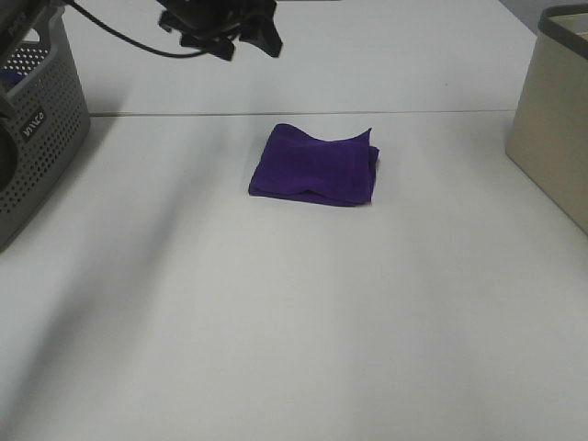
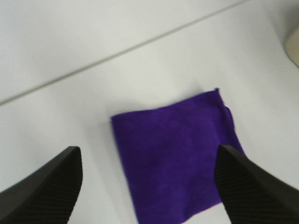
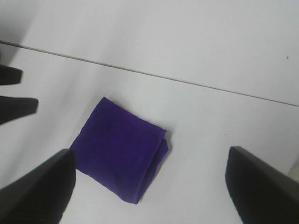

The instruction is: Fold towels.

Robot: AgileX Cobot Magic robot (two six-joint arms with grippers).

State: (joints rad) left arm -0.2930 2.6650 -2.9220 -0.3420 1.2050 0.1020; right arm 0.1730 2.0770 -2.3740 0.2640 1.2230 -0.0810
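A folded purple towel (image 1: 314, 166) lies alone mid-tabletop (image 1: 276, 322); grey basket (image 1: 37, 119) at nine o'clock, beige bin (image 1: 556, 119) at three; left pincer (image 2: 149, 186) and right pincer (image 3: 149, 186) both spread, empty

Purple towel (image 1: 314, 165) is soft matt cloth (velvety nap).

Towel (image 1: 314, 166) deep purple; basket (image 1: 41, 138) grey, perforated.
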